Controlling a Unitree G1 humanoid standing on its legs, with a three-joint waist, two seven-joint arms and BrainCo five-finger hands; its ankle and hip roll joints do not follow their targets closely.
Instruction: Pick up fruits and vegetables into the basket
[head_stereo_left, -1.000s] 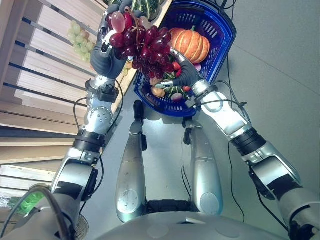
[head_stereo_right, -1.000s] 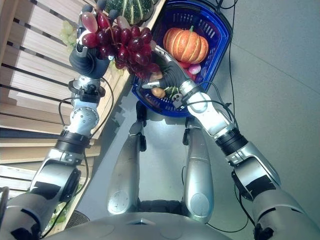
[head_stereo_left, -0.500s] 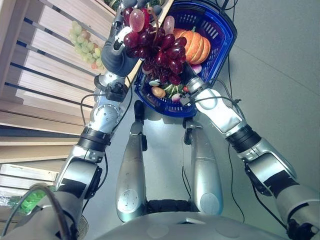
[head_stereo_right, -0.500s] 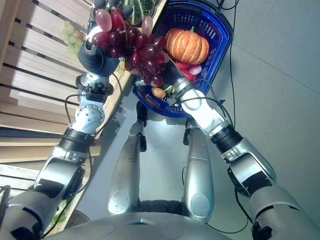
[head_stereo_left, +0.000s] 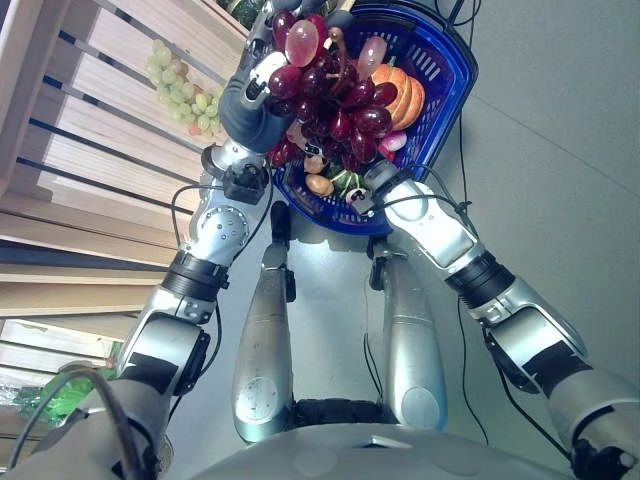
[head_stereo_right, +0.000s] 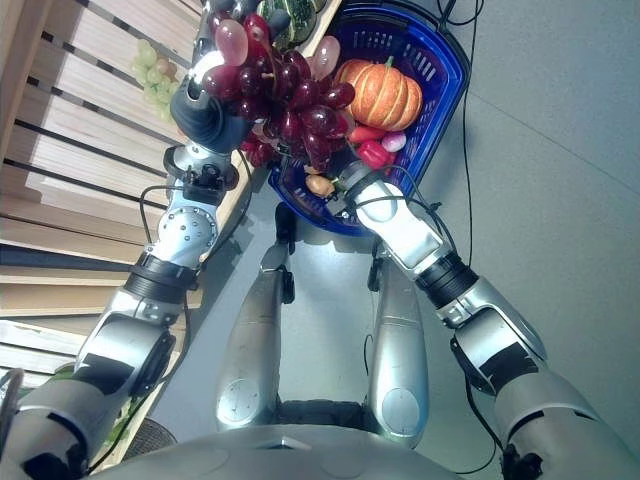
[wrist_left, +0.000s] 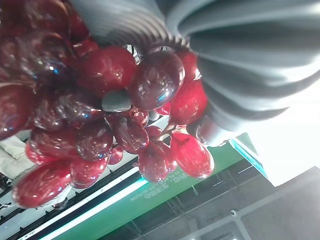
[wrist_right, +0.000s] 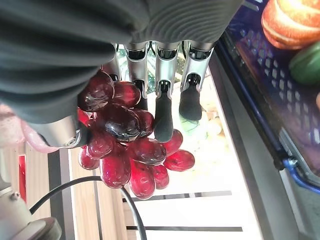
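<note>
Left eye view: the left hand (head_stereo_left: 252, 95) held a bunch of red grapes (head_stereo_left: 335, 95) up over the near edge of the blue basket (head_stereo_left: 445, 70).
Left hand's fingers: curled round the top of the bunch; in the left wrist view the grapes (wrist_left: 100, 125) hung right against its dark cover.
Right hand: it sat at the basket's near rim under the bunch (head_stereo_right: 352, 180); in the right wrist view its fingers (wrist_right: 163, 112) hung fairly straight beside the grapes (wrist_right: 130, 150), closing on them with the thumb.
Basket contents: an orange pumpkin (head_stereo_right: 378, 95), something red (head_stereo_right: 372, 153) and smaller pieces by the near wall.
Still on the shelf: green grapes (head_stereo_left: 185, 85) on the wooden slats (head_stereo_left: 100, 150) to the left.
Risk: the bunch hung partly over the rim, so a release here could likely drop it on the edge and spill it to the floor (head_stereo_left: 540, 200); loose grapes might also snag on the right hand.
Hard to tell: whether the right hand touched the basket, since the grapes covered it; the basket's near contents were half hidden.
</note>
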